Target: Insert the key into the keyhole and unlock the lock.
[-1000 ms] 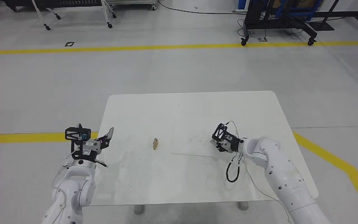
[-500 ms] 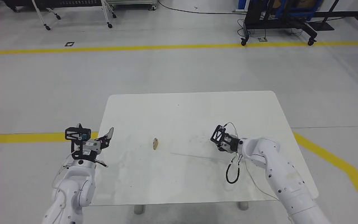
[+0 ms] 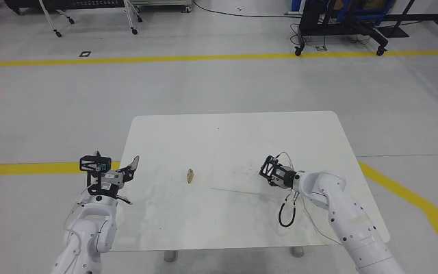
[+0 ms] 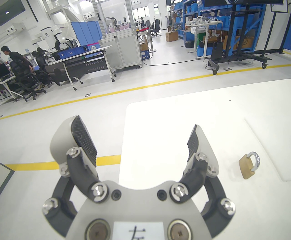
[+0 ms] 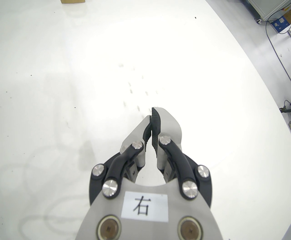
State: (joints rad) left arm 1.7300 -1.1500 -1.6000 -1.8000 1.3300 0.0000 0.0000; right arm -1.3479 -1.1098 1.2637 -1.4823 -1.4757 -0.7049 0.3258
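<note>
The lock point(image 3: 189, 175) lies flat near the middle of the white table point(image 3: 239, 130), between the two arms and well apart from both. From above it is too small for its parts to be made out. In the left wrist view the lock point(image 4: 249, 166) is seen as a padlock with a brass-coloured block body and a curved silver shackle; whether the shackle is latched cannot be told. In the right wrist view a brown corner of the lock point(image 5: 72, 1) is seen at the frame edge, and the rest is cut off.

The right gripper point(image 5: 151, 116) is held low over the smooth, glossy table point(image 5: 68, 56), its ribbed black pads pressed together. Whether anything is pinched between them cannot be told. From above, the right gripper point(image 3: 263, 170) is seen right of the lock.

The left gripper point(image 4: 136, 127) is spread wide at the table's left edge point(image 4: 127, 141), its ribbed pads facing each other. It is placed there from above too point(image 3: 129, 179).
</note>
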